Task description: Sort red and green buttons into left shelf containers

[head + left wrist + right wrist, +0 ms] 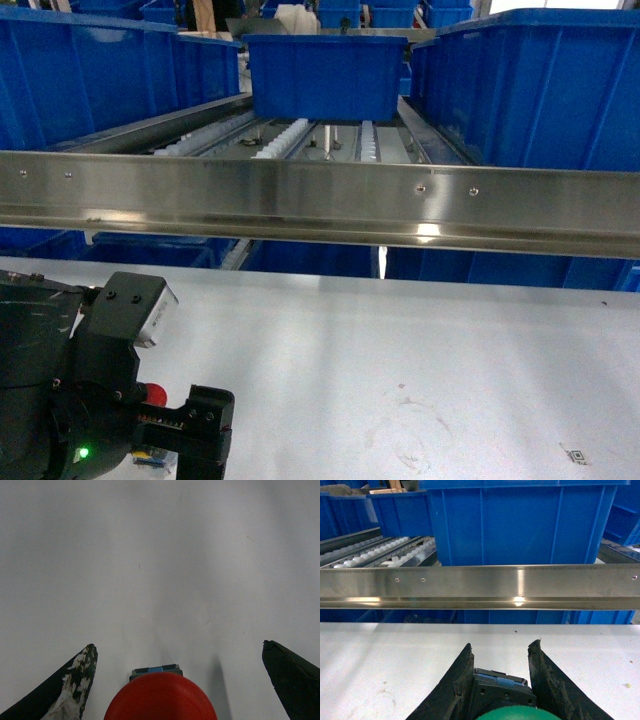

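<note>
Left gripper (177, 680): spread wide, red button (160, 697) between its fingers, ungrasped.
Right gripper (500, 672): clenched on green button (517, 713).

The shelf rail (320, 200) is brushed metal with a soft sheen, the bins (325, 75) smooth glossy blue plastic. The table (450, 340) looks matt white, faintly scuffed. The red button (161, 697) has a smooth satin cap; the left fingers (75, 685) are black, their coating flaked
</note>
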